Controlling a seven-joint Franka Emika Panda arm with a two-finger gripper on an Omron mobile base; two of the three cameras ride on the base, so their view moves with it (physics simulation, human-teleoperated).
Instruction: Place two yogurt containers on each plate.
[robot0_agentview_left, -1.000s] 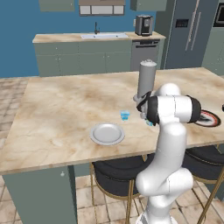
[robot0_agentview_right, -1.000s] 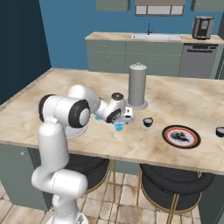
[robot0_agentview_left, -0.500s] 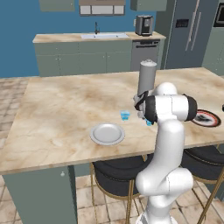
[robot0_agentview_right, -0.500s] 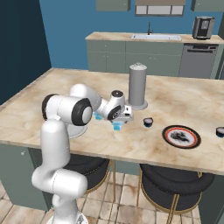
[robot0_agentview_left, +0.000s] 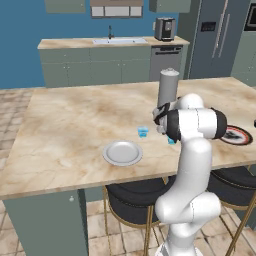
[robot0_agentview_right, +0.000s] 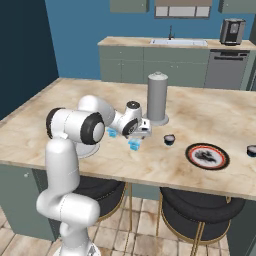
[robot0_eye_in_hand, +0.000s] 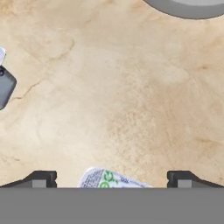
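You can see one light blue yogurt cup (robot0_agentview_right: 134, 145) on the table (robot0_agentview_right: 150, 165), right under the pincer (robot0_agentview_right: 141, 131). In the hand view its pale printed top (robot0_eye_in_hand: 111, 180) peeks up at the bottom edge, between the two dark fingertips (robot0_eye_in_hand: 40, 179), and neither tip touches it. Your pincer is spread wide and holds nothing. A second light blue cup (robot0_agentview_left: 143, 132) sits on the table just past the silver plate (robot0_agentview_left: 122, 152), on the side toward the tall can, and it is not on the plate. From the right base view that same cup (robot0_agentview_right: 112, 133) shows just beside the arm. One dark cup (robot0_agentview_right: 169, 140) stands on the table between the pincer and the black plate with the red rim (robot0_agentview_right: 207, 156). Another dark cup (robot0_agentview_right: 251, 150) sits far off near the right edge of the table, past that plate. Both plates have no cups on them. The silver plate lies near the front edge of the table, and the red-rimmed plate (robot0_agentview_left: 237, 135) lies on the other side of the arm. The tall grey can with a knob (robot0_agentview_right: 157, 98) stands upright behind the pincer, and you can see its round base (robot0_eye_in_hand: 192, 6) at the top of the hand view.
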